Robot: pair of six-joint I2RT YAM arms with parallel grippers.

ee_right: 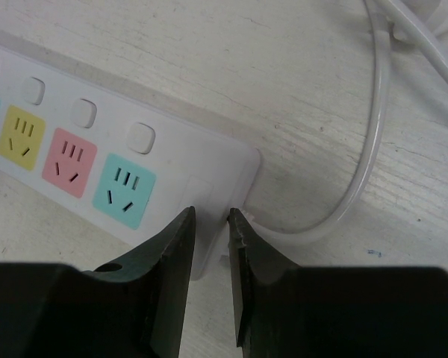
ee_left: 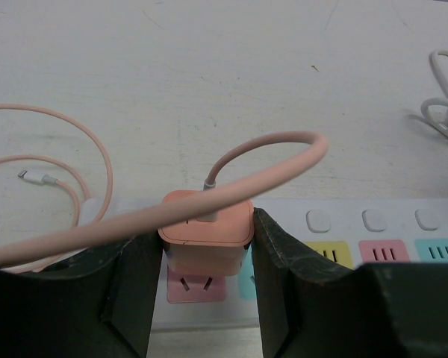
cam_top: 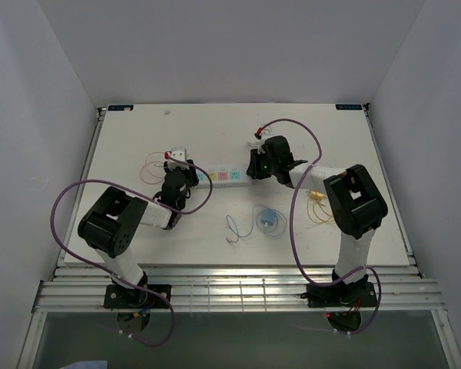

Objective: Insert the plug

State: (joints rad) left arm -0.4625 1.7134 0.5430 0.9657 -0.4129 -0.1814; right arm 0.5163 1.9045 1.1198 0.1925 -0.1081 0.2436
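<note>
A salmon-pink plug cube [ee_left: 207, 231] with a pink cable [ee_left: 269, 149] sits between my left gripper's [ee_left: 207, 247] jaws, which are shut on its sides. It hangs just above the pink socket [ee_left: 198, 287] at the left end of the white power strip [ee_left: 396, 209]; the prongs are hidden. From above, the plug [cam_top: 177, 157] is at the strip's [cam_top: 223, 175] left end. My right gripper [ee_right: 210, 216] is at the strip's [ee_right: 172, 160] right end, jaws closed to a narrow gap over its end edge, beside the white cord [ee_right: 373, 149].
A blue coiled cable [cam_top: 269, 219], a thin loose cable [cam_top: 234, 227] and a yellow cable [cam_top: 319, 204] lie in front of the strip. The pink cable loops [cam_top: 150, 165] left of the plug. The strip's yellow, pink and teal sockets [ee_right: 123, 190] are free.
</note>
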